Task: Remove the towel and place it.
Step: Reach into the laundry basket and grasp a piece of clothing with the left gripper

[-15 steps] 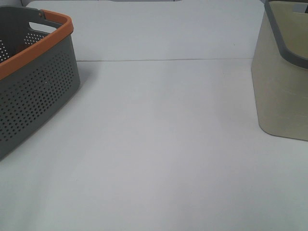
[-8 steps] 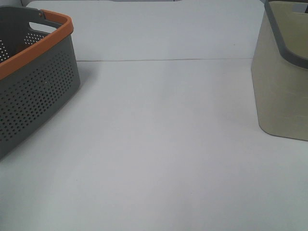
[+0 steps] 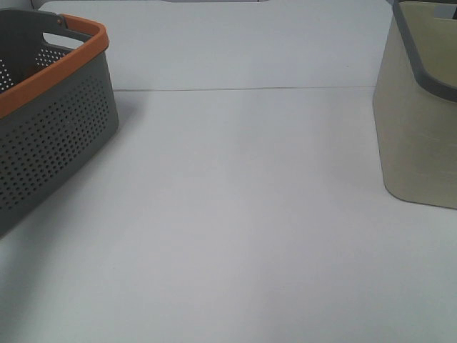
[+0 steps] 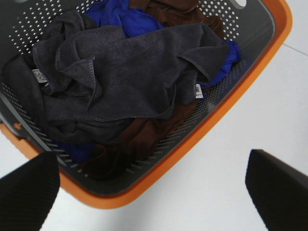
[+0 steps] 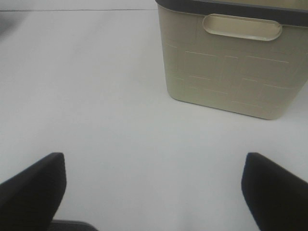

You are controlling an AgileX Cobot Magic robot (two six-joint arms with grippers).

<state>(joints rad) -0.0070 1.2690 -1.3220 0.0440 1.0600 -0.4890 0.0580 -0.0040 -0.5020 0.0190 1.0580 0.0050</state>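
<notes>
**Towel** [image 4: 125, 82]: dark charcoal cloth with a stitched hem and a small white tag [image 4: 198, 90]. It lies crumpled on blue cloth [image 4: 120, 19] and brown cloth [image 4: 144, 137] inside the orange-rimmed grey basket [image 4: 250, 33], beneath the left jaws, which are wide apart and empty. Only the left wrist view shows it.

**Right jaws:** apart and empty over the table [image 5: 96, 86], with the beige basket [image 5: 226, 72] ahead.

**High view:** gives only the baskets' outer walls.

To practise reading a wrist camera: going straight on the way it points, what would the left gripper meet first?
The left gripper would likely meet the dark towel on top in the orange-rimmed basket; depth is unclear, so the near rim could come first.
</notes>
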